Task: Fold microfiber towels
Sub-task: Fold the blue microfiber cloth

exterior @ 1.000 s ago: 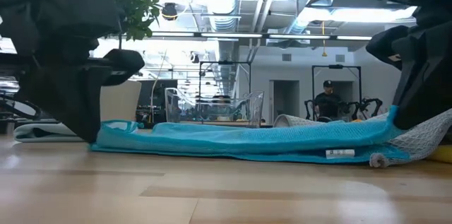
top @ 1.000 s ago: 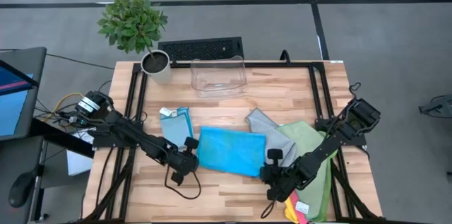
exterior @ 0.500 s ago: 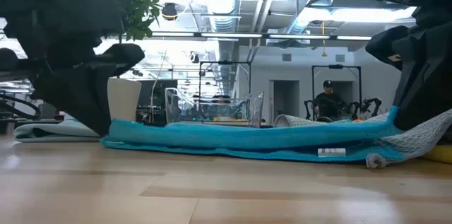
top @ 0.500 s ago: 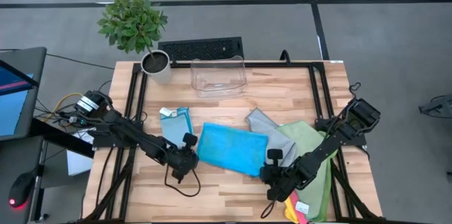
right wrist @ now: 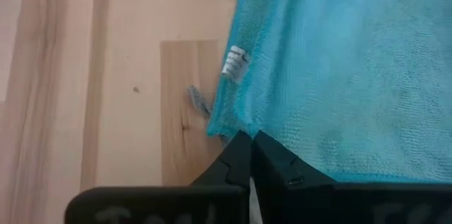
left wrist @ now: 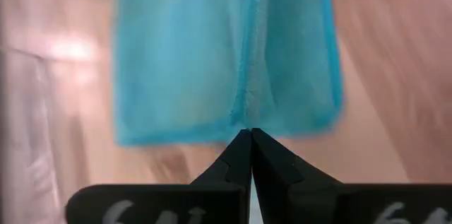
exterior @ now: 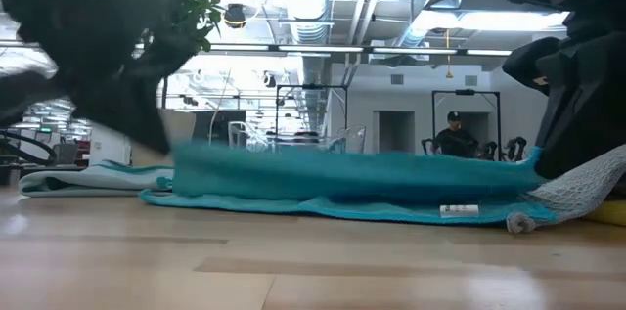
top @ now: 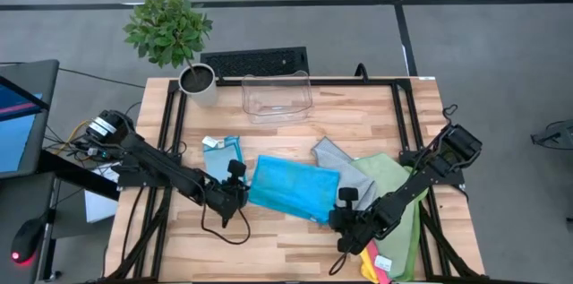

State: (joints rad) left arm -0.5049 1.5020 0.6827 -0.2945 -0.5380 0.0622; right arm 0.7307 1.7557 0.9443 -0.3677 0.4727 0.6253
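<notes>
The teal towel [top: 291, 189] stretches lengthwise between the left gripper [top: 235, 193] and the right gripper [top: 345, 215], each pinching one end's near edge.

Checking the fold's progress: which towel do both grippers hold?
The bright teal towel in the middle; left gripper and right gripper pinch its edges. The other towels lie untouched.

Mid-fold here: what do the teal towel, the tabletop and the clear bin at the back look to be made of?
Teal towel: soft, fuzzy-napped cloth, probably microfiber; matte, drapes limply, white tag at its edge.
Tabletop: light wood planks, smooth with a slight sheen; grain and seams show.
Clear bin: transparent, glossy, rigid, likely plastic; the table shows through.
</notes>
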